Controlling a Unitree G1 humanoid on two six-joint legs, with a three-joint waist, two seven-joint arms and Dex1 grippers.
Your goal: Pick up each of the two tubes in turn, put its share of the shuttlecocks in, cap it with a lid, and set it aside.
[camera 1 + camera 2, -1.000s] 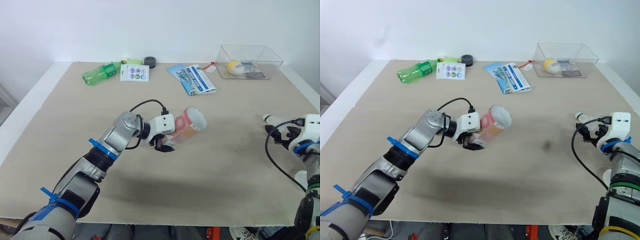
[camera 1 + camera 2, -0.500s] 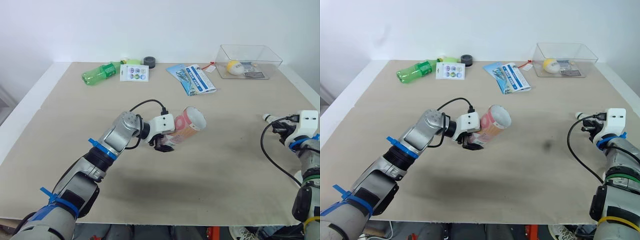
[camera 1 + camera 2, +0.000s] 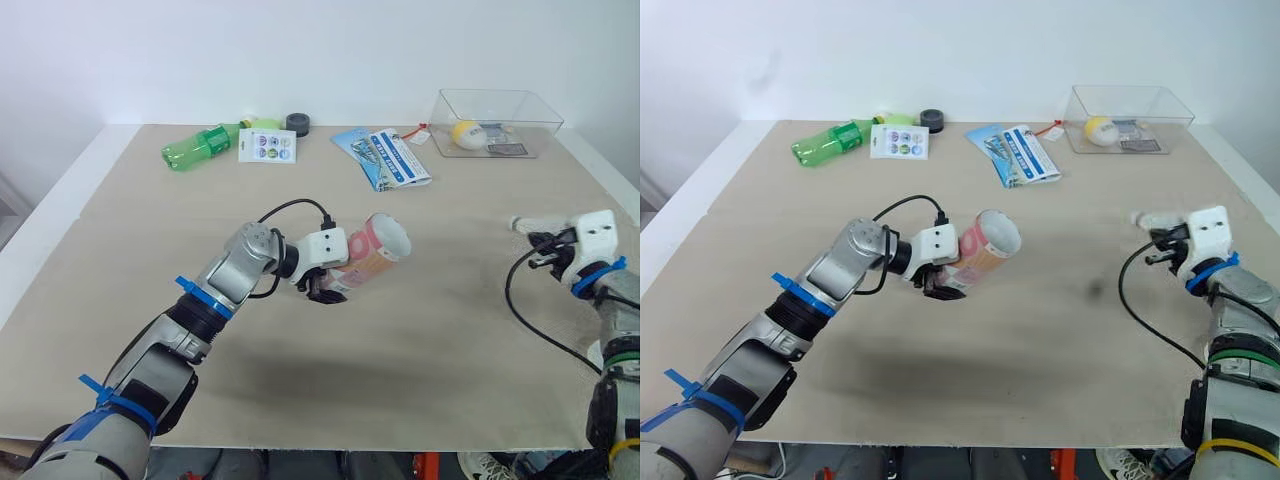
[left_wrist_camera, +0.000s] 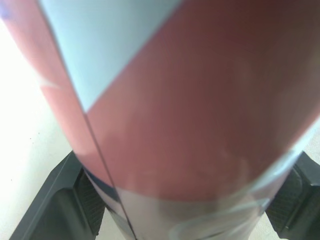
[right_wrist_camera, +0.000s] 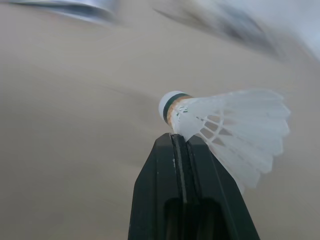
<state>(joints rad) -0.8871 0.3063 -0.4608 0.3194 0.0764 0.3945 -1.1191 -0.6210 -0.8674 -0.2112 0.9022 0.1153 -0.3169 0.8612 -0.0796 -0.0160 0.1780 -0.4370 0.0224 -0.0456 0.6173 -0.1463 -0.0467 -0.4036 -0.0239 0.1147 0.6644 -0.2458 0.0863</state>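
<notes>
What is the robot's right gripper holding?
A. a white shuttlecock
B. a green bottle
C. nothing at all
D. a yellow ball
A: the right gripper is shut on the white shuttlecock, pinching its feathers, while the left gripper holds the tube.

Pink open tube [image 3: 378, 253] aslant, centre; white shuttlecock [image 5: 225, 131] aloft, right.

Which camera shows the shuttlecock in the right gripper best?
The right wrist view: the shuttlecock is close, cork and feathers clear, pinched in the right gripper. Both eye views show it as a small white shape; the left wrist view faces the tube.
</notes>
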